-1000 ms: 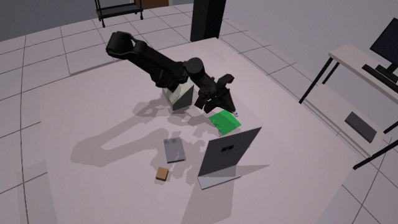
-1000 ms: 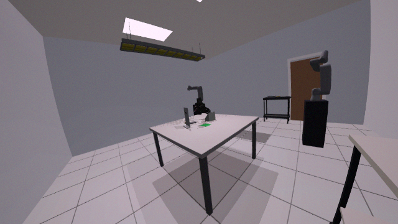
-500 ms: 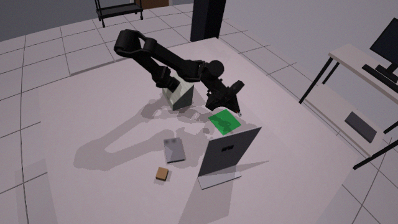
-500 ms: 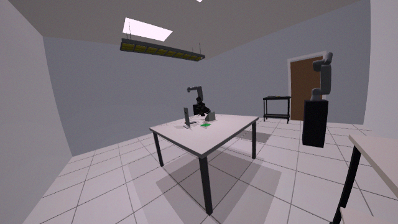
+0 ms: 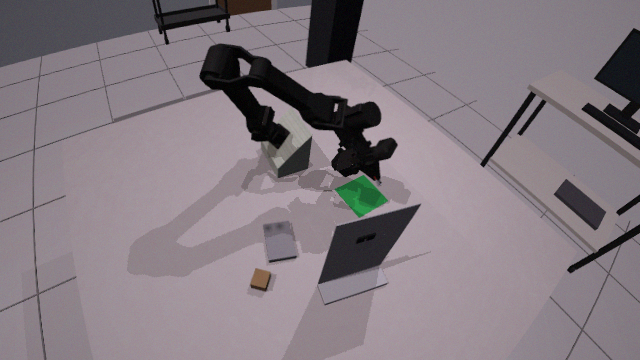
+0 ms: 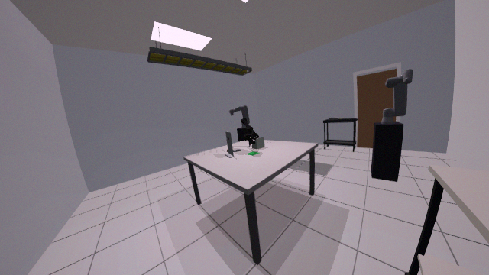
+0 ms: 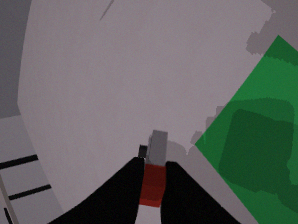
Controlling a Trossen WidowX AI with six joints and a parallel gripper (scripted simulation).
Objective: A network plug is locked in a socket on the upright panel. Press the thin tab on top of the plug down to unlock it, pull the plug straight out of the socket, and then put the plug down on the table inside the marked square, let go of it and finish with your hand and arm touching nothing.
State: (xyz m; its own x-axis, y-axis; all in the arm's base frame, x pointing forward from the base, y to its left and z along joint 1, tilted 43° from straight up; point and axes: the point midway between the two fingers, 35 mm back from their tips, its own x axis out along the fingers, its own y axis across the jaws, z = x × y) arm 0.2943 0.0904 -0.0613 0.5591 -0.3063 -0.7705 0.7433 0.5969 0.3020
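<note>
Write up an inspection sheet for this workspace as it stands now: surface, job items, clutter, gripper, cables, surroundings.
Surface: pale table, crossed by arm shadows.
Job items: plug, red body with grey tip, out of the socket; upright panel with both sockets vacant; green marked square beside the panel. The plug tip sits just off the square's edge.
Clutter: grey flat block, small brown block, pale wedge block.
Gripper: gripper shut on the plug, low beside the square.
Cables: nothing seen.
Surroundings: tiled floor, desk with monitor, black cart, second grey arm on a pedestal, door.
</note>
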